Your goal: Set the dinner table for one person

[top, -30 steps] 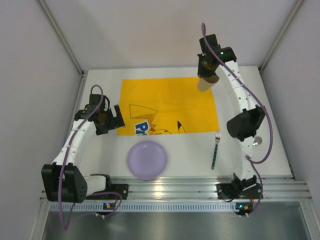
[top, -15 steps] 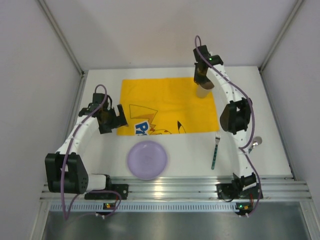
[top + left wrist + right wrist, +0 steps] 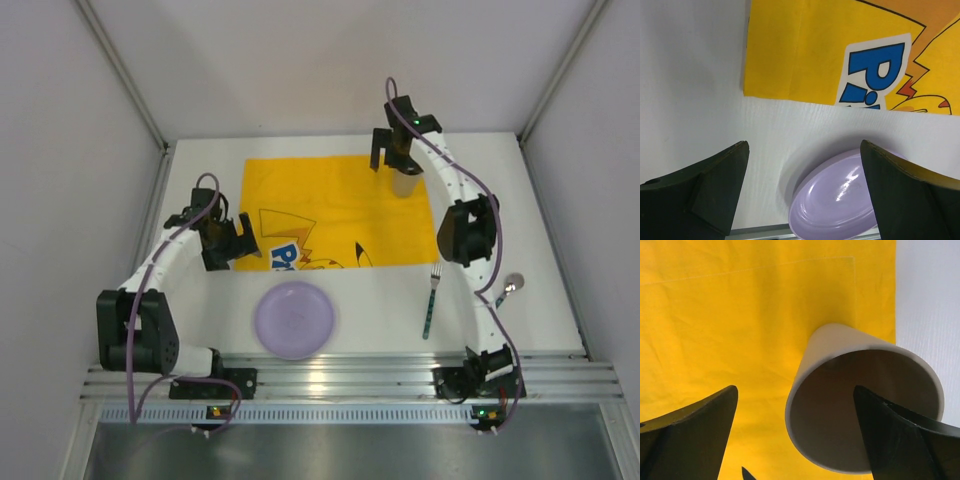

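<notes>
Right wrist: right claw [image 3: 795, 388] gapes wide over the beige cup [image 3: 826, 347].

On white dinner table [image 3: 380, 310]: yellow cloth [image 3: 330, 205] toward far edge, purple plate [image 3: 294, 319] by near edge, fork [image 3: 431, 300] and spoon [image 3: 508, 288] toward right edge.

Pale grey panels [image 3: 320, 60] wall the white table [image 3: 540, 210] at its far, left and right edges, joined by aluminium posts [image 3: 125, 75] at the far corners. A ribbed rail [image 3: 350, 375] runs along the near edge.
</notes>
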### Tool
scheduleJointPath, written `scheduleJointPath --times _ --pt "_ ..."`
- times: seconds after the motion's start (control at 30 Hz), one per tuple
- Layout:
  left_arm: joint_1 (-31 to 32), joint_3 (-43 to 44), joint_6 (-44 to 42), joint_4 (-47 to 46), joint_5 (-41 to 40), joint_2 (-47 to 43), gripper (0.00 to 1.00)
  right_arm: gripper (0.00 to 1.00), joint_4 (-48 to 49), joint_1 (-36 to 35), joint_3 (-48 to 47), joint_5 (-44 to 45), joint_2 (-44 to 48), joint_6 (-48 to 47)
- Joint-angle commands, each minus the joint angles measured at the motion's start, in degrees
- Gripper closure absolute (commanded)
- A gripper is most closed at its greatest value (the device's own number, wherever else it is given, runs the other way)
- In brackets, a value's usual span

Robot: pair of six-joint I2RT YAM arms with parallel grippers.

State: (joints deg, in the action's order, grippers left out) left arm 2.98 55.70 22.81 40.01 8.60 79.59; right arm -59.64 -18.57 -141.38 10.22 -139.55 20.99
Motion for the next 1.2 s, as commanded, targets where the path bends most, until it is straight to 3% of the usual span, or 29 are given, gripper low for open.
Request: scheduleJointPath --times 0.0,0.33,0.43,0.47,0.57,0.6,0.63,0.77,0.87,1.0,1.17 --pt "-0.17 -0.07 0.40 -2.66 2.12 1.35 0.02 0.00 1.19 0.29 -0.91 -0.02 7.95 -1.04" --pt "-0.17 -4.37 -0.48 -3.36 5.19 2.41 0.02 0.00 6.90 0.29 3.74 2.79 27.03 -2.27" --pt "-0.17 -5.34 -0.75 -5.37 9.31 2.15 0.03 0.00 6.82 0.29 4.53 1.83 31.78 -2.10" --pt "-0.17 -5.60 -1.18 -6.25 14.03 2.41 0.04 0.00 6.47 0.29 5.06 1.47 32.92 -2.18" --pt "0.35 -7.01 -1.80 -9.42 20.82 3.37 0.07 0.00 5.23 0.46 10.40 1.29 40.37 -2.27" --pt "0.70 -6.92 -2.32 -9.42 21.02 4.42 0.08 0.00 5.41 0.46 15.91 1.47 42.32 -2.19" --pt "0.88 -6.84 -2.94 -8.90 21.11 4.95 0.15 0.00 5.76 0.55 19.01 2.25 44.34 -2.10" --pt "2.46 -5.78 -4.26 -8.45 22.95 8.64 0.21 0.00 8.04 1.69 33.16 1.91 54.53 -1.48" --pt "5.09 -5.43 -4.96 -8.20 22.25 10.76 0.28 0.00 7.52 3.09 38.10 2.87 57.88 -2.36" --pt "11.15 -4.55 -6.19 -7.06 17.61 12.25 0.28 0.00 6.02 6.08 41.52 3.49 61.58 -3.76" --pt "18.37 -4.20 -6.11 -6.79 12.76 16.29 0.46 0.00 4.79 9.51 44.70 2.88 65.79 -4.65"
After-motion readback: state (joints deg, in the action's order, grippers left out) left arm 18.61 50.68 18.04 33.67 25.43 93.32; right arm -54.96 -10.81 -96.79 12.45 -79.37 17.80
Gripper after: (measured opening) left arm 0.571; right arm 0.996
